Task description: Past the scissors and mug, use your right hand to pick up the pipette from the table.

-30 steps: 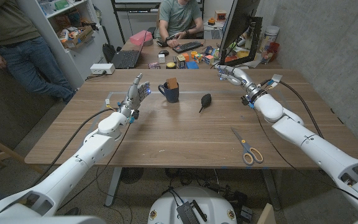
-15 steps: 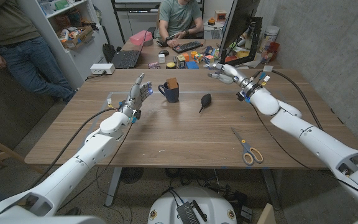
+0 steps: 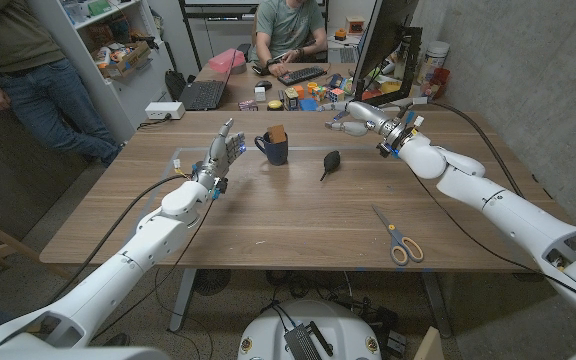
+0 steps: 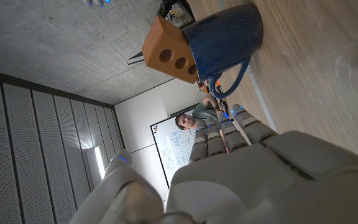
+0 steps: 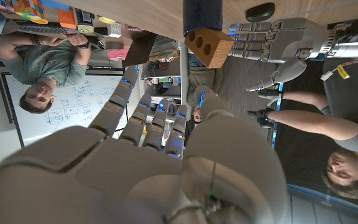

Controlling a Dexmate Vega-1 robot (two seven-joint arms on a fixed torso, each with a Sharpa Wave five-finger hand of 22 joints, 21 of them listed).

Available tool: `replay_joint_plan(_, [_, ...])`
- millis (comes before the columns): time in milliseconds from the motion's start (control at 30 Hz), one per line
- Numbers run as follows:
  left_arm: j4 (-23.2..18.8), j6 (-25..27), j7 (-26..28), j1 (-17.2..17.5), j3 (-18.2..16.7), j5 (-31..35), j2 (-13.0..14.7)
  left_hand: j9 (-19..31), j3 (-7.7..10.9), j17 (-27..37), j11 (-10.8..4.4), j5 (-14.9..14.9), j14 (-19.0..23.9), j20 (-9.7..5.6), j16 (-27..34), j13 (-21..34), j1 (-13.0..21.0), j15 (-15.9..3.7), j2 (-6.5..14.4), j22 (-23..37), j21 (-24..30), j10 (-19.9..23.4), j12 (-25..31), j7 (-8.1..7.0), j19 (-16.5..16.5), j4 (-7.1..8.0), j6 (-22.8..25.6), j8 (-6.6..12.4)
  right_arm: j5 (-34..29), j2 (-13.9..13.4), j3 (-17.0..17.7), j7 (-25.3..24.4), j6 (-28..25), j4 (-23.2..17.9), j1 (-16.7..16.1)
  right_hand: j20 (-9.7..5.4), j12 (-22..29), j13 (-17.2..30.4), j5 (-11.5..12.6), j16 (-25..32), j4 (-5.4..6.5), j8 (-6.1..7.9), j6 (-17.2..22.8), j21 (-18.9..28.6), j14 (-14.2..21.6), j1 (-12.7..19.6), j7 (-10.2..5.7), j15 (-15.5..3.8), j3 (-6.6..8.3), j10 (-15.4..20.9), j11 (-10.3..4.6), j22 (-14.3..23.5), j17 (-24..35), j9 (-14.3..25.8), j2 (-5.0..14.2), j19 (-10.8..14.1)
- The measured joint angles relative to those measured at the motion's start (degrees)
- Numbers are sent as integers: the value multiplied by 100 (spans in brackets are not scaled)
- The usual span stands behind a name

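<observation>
Black pipette [image 3: 329, 163] lying beside mug [image 3: 274, 148]

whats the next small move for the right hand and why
Probably bring the right hand in toward the robot and lower it over the pipette. The hand holds nothing and hovers over the table's far edge, beyond the pipette, which lies untouched to the right of the mug. The scissors lie nearer the robot.

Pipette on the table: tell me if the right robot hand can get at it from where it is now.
Probably yes. The right robot hand hangs open beyond the pipette, with bare table between them; the mug stands off to one side.
</observation>
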Motion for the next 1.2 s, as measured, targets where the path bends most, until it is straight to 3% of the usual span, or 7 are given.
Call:
replay_joint_plan(200, [-54,30,28,39,-14,1,37,0,0,0,0,44,0,0,0,0,23,0,23,0,0,0,0,0,0,0,0,0,-425,-71,-104,-62,-27,-60,122,169,-45,0,-26,-26,0,0,-22,-68,-147,29,-22,147,0,-140,39,-2,0,29,-135,-9])
replay_joint_plan(333, [-91,36,46,62,-28,3,57,0,-24,0,0,45,0,0,0,0,23,0,23,0,0,0,0,0,0,-25,0,0,-624,-115,-174,-67,-73,-103,209,170,-88,0,-65,-26,0,-14,-34,-122,-231,28,-33,231,0,-225,63,-2,0,29,-194,-10])
replay_joint_plan(600, [-194,67,99,125,-59,10,104,-1,-48,0,0,44,0,0,0,0,23,0,23,0,0,0,0,-1,0,-1,-1,0,-1080,-207,-361,-2,-206,-229,396,346,-188,44,-156,-26,39,-93,-330,-289,-487,111,-47,424,74,-728,439,-2,17,28,-277,7])
replay_joint_plan(733, [-268,68,118,186,-88,10,139,-1,-48,0,0,44,0,-1,0,0,23,0,23,0,0,0,0,-1,0,-1,-1,0,-1453,-268,-467,142,-323,-324,511,423,-188,58,-190,-26,43,-122,-573,-309,-515,182,-70,453,124,-931,501,-2,16,28,-348,87])
replay_joint_plan(900, [-321,68,142,240,-113,10,162,-1,-47,30,0,44,0,-1,0,0,23,0,23,0,0,0,0,-8,0,-1,6,0,-1732,-342,-562,271,-386,-436,624,379,-188,80,-232,-26,45,-123,-824,-353,-515,215,-38,453,198,-1041,612,-1,16,55,-381,251])
replay_joint_plan(1200, [-384,30,167,331,-149,7,189,-1,-71,29,0,44,-1,-1,0,0,23,0,23,0,0,0,0,-31,0,-25,30,0,-2225,-451,-706,568,-476,-573,814,379,-188,106,-316,-25,64,-122,-1165,-485,-693,308,53,541,238,-1226,654,-1,16,66,-473,251])
